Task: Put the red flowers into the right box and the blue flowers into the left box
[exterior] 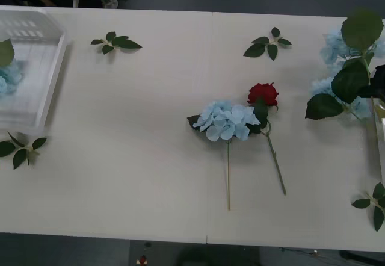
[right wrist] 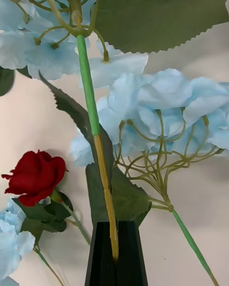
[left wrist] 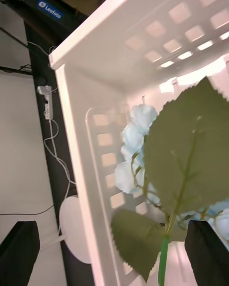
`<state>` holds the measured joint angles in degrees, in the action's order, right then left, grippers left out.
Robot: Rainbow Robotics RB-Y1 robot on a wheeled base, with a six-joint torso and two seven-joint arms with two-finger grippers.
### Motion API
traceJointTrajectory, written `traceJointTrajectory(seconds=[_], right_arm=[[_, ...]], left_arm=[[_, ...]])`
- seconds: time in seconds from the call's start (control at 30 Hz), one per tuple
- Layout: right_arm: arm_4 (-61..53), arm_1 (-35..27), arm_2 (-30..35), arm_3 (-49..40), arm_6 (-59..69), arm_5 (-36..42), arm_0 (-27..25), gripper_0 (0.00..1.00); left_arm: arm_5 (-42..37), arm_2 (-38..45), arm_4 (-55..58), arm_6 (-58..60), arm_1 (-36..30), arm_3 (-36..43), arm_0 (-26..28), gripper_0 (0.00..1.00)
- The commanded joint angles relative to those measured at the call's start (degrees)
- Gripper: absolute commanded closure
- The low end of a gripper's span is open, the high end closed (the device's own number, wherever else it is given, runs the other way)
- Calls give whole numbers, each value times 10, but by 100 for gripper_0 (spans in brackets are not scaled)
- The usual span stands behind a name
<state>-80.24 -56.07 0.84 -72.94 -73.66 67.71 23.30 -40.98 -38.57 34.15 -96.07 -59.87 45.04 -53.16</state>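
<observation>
My right gripper (right wrist: 116, 229) is shut on the stem of a blue flower (right wrist: 162, 100), held up over the table's right end (exterior: 329, 84) with big leaves around it. A second blue stem (right wrist: 191, 240) runs beside it. On the table's middle lie one blue flower (exterior: 225, 120) and one red flower (exterior: 263, 93), heads touching, stems toward me. The left box (exterior: 51, 73) stands at the far left with a blue flower (left wrist: 136, 138) inside. My left gripper (left wrist: 114, 255) hangs open over that box, a leafy stem (left wrist: 163, 262) between its spread fingers.
Loose green leaf sprigs lie at the back left (exterior: 115, 43), back centre (exterior: 267, 45), front left (exterior: 21, 148) and front right (exterior: 374, 203). A pale sliver (exterior: 379, 136) shows at the table's right edge; I cannot tell whether it is the right box.
</observation>
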Motion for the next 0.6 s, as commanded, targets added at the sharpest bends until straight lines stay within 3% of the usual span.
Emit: traceJointTrajectory(seconds=[0.03, 0.1, 0.13, 0.17, 0.27, 0.43, 0.6], right_arm=[[-4, -7, 0, 12, -28, -4, 7, 100], [-4, -6, 0, 12, -32, -4, 7, 94], [-4, -6, 0, 12, -34, -4, 7, 69], [-4, -7, 0, 12, -36, -5, 7, 55], [-2, -6, 0, 14, -41, -6, 6, 27], [-2, -6, 0, 19, -53, -6, 5, 20], [-7, -6, 0, 22, -38, -1, 5, 20]], left_arm=[[-38, 15, 64, -59, -34, 59, 4, 11], [-66, 17, 96, -61, -46, 97, 4, 11], [-90, 23, 118, -60, -51, 126, 4, 11], [-111, 32, 134, -60, -53, 146, 4, 11], [-191, 80, 200, -61, -49, 202, 4, 11], [-256, 173, 260, -48, -10, 265, 37, 11], [-261, 268, 279, -43, 48, 341, 116, 11]])
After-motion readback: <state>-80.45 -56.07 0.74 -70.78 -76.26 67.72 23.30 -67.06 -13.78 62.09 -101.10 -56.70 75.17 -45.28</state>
